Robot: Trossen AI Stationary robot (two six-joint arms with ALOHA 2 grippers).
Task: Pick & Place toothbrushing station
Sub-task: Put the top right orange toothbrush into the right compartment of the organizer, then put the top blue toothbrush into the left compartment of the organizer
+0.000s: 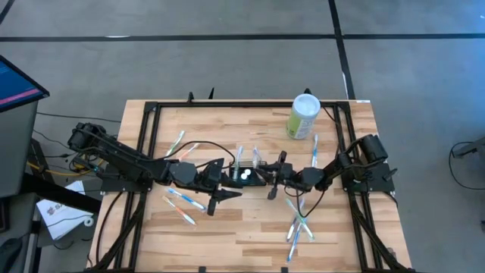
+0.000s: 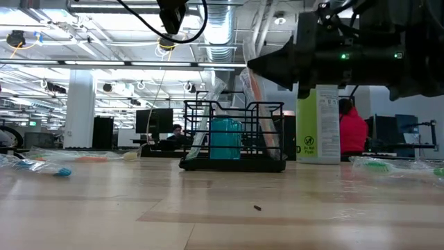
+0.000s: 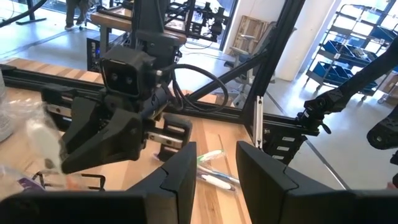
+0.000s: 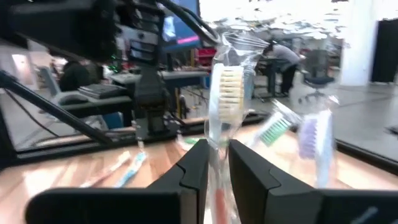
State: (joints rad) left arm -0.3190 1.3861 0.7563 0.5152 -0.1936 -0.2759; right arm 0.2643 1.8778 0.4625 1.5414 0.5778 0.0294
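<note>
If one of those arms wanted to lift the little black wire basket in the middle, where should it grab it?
Probably the top rail of a short end wall of the black wire caddy, coming from above. The walls are thin upright wire, easy to pinch; wrapped toothbrushes and a teal cup fill the inside.

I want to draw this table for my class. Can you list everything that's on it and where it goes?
Caddy: one, black wire, middle of the table, toothbrushes standing in it.
Canister: one, pale green with white lid, far right part of the table.
Wrapped toothbrushes, left group: several, blue, orange and green, loose on the left side.
Wrapped toothbrushes, right group: several, blue and green, loose on the near right side.
Held toothbrush: one, white bristles, in a clear wrapper.
Table: one, light wood, black frame.
Left gripper: one, black, open, beside the caddy.
Right gripper: one, black, shut on the held toothbrush, beside the caddy.
</note>
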